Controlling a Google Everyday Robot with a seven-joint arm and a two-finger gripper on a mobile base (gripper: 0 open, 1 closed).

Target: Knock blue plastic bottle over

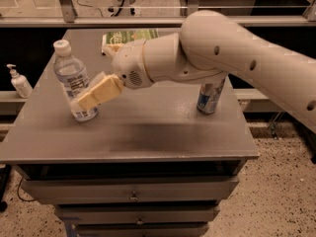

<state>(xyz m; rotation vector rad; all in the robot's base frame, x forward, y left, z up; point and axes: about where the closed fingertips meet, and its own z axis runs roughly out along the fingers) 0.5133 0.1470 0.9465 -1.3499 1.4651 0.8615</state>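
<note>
The blue plastic bottle (pixel 72 79), clear with a white cap and a blue-and-white label, stands on the left part of the grey table (pixel 148 132) and is upright. My gripper (pixel 83 101), with cream-coloured fingers, reaches in from the right and is in front of the bottle's lower half, not yet touching it. The white arm stretches across the table from the upper right.
A blue-and-silver drink can (pixel 210 97) stands at the table's right, partly behind my arm. A green snack bag (pixel 129 36) lies at the back. A small white pump bottle (pixel 19 82) stands on a ledge to the left. Drawers sit below the tabletop.
</note>
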